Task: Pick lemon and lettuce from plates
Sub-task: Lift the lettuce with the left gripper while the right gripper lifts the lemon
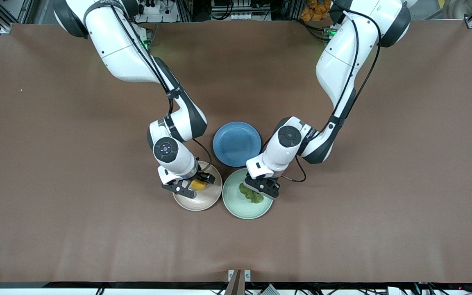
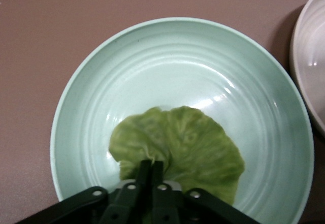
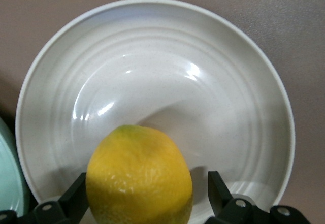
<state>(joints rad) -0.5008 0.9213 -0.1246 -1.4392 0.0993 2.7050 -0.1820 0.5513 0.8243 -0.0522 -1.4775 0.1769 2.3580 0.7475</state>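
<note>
The lemon (image 1: 198, 184) sits on the beige-pink plate (image 1: 203, 201). My right gripper (image 1: 195, 184) is down over that plate, open, with one finger on each side of the lemon (image 3: 139, 176); one finger (image 3: 217, 189) stands clear of it, and the plate (image 3: 152, 56) fills the right wrist view. The lettuce (image 1: 254, 196) lies on the mint green plate (image 1: 236, 209). My left gripper (image 1: 263, 188) is low over it, shut on the leaf's edge. In the left wrist view the fingers (image 2: 151, 172) pinch the lettuce (image 2: 188, 145) on the mint plate (image 2: 76, 87).
A blue plate (image 1: 237, 143) lies on the brown table, farther from the front camera than the two plates and between both arms. The two plates nearly touch. Open tabletop lies all around.
</note>
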